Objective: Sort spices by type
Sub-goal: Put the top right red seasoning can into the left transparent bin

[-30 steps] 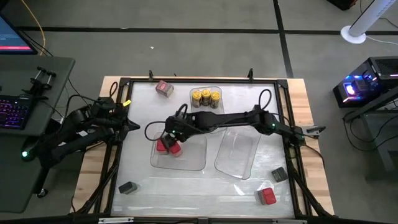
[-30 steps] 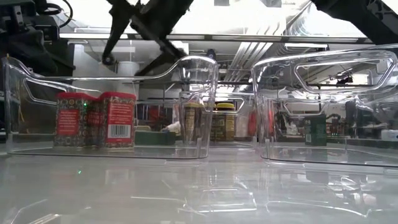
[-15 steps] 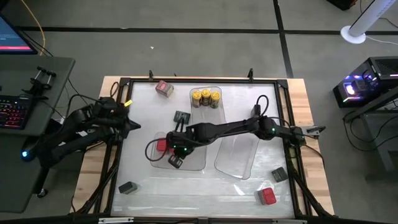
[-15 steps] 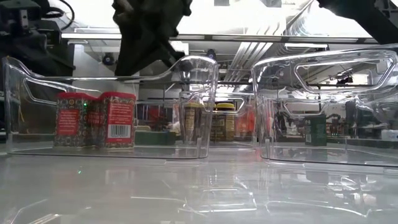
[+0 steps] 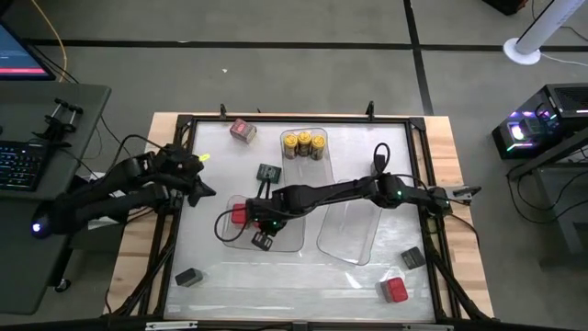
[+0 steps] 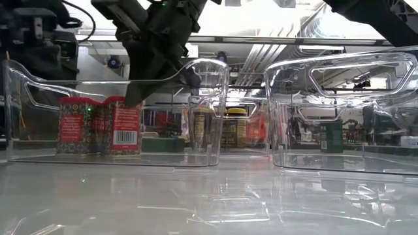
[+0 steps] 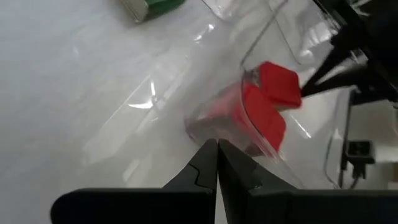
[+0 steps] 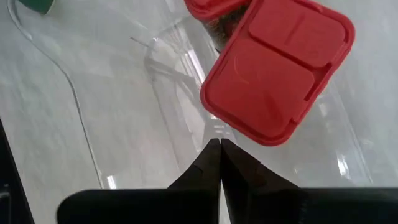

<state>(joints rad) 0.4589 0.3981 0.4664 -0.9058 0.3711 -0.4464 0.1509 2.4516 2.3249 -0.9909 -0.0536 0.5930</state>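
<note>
Two red square-topped spices point(image 5: 241, 215) point(image 6: 116, 125) stand inside the clear tray point(image 5: 285, 241) left of the table's middle. My right gripper point(image 5: 255, 230) point(image 8: 219, 148) hangs shut just above them with nothing between its fingers; whether it touches a red lid point(image 8: 280, 68), I cannot tell. At the table's left edge my left gripper point(image 5: 209, 191) point(image 7: 216, 157) is shut on nothing and points at that tray. Three yellow-lidded jars point(image 5: 303, 144) stand in the far tray. A dark spice point(image 5: 268, 173) rests on the table behind the arm.
A red spice point(image 5: 243, 131) stands at the far left. Two grey ones point(image 5: 188, 277) point(image 5: 412, 257) and another red one point(image 5: 395, 290) are near the front edge. A second clear tray point(image 5: 354, 225) point(image 6: 339, 111) sits right of the middle.
My right gripper has shut, rolled, and sunk toward the tray's near side beside the red spices. The dark spice behind its arm has come into view. My left gripper has edged toward the tray.
</note>
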